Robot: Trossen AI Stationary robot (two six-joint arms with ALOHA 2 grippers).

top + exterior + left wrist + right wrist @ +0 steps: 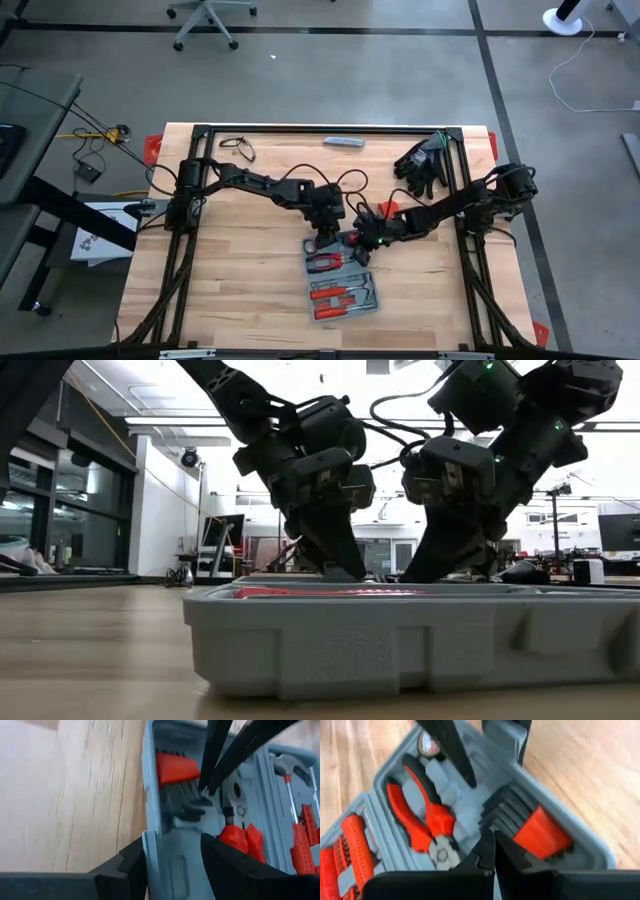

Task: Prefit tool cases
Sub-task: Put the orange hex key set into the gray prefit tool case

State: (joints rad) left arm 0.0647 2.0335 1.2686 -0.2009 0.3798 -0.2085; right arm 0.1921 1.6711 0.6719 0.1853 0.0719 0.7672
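At mid-table I see the open grey-blue tool case (340, 280) lying flat, red-handled pliers (420, 820) in its recesses. My left gripper (172, 865) reaches in from the left, angled down, its fingers parted astride the case's end wall. My right gripper (494, 851) slants in from the right, fingers pressed together, tips over the tray.

My tool case (340, 282): grey-blue shell, same grey-blue moulded recesses. Pliers (422, 822) inside: red-orange handles, black trim. Hex key holder (540, 832): red-orange, keys black. My left tool (172, 865) and right tool (494, 851): black. Tabletop (240, 280): pale wood grain. Gloves (425, 165): black.
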